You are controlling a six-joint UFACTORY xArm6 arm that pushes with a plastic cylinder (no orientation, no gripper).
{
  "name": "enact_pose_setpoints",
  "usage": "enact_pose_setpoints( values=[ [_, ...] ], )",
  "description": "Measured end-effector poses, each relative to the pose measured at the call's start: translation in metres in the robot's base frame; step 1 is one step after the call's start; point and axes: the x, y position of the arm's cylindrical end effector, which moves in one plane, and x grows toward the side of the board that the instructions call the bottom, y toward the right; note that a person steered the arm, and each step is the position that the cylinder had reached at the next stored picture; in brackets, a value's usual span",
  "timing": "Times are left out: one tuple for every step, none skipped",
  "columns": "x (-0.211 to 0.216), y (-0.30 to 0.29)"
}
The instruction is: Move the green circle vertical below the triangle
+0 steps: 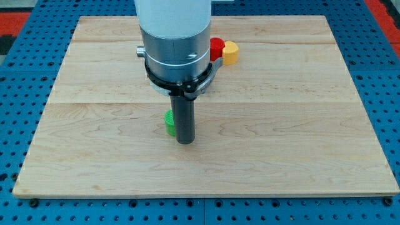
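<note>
You see the wooden worktop, green block near its centre, partly hidden, shape unclear, my tip touching its right side, red block and yellow block touching near the view's top, no gripper fitted.

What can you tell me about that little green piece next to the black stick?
The green block is small, bright green and plastic-looking. Only its left part shows; the rod hides the rest, so its shape can't be confirmed. It sits flat on the wooden board, just left of centre. My tip stands right against its right side, seemingly touching. No other block is near it.
</note>
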Motion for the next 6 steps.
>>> enact_pose_setpoints(
  values=[
    [0.0, 0.0],
    [-0.003, 0.0],
    [-0.006, -0.021],
    [-0.033, -0.058],
    [-0.058, -0.069],
    [-0.037, -0.107]
  ],
)
